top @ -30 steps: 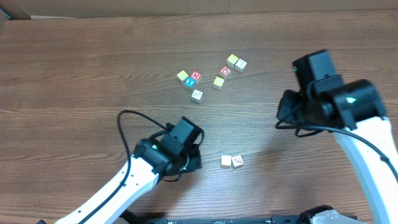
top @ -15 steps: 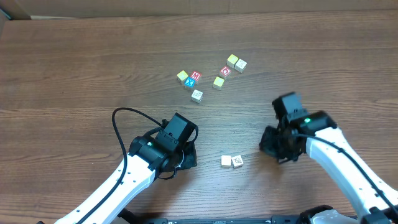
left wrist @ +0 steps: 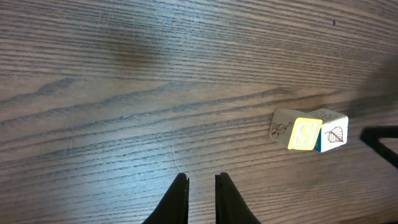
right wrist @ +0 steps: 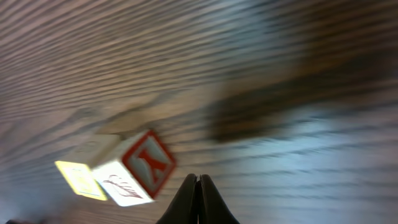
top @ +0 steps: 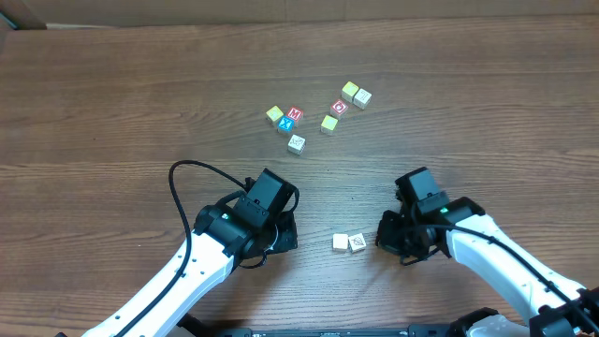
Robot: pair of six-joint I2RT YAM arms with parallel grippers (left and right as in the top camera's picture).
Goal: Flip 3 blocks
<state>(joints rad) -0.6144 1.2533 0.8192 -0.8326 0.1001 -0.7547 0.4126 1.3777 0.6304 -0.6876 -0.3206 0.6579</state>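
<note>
Two pale blocks sit touching near the table's front centre: one [top: 341, 241] with a yellow "S" side [left wrist: 305, 134], the other [top: 357, 243] with a leaf drawing [left wrist: 334, 133] and a red letter face [right wrist: 148, 168]. A third pale block [top: 297, 143] with a dark drawing lies farther back. My left gripper [top: 284, 238] is low, to the left of the pair and apart from it; its fingers [left wrist: 180, 198] are shut on nothing. My right gripper [top: 387, 240] is just right of the pair, its shut tips [right wrist: 198, 182] beside the red-faced block, not touching.
A loose cluster of small blocks lies at the back centre: a yellow one [top: 274, 114], red "M" [top: 294, 114], blue "X" [top: 286, 124], red "O" [top: 339, 107], and a pale pair [top: 356, 94]. The left arm's black cable [top: 187, 178] loops over the table.
The right arm swung from the back right down to the front, stopping beside the block pair, and its jaws closed. The left arm shifted slightly left, then held still.
</note>
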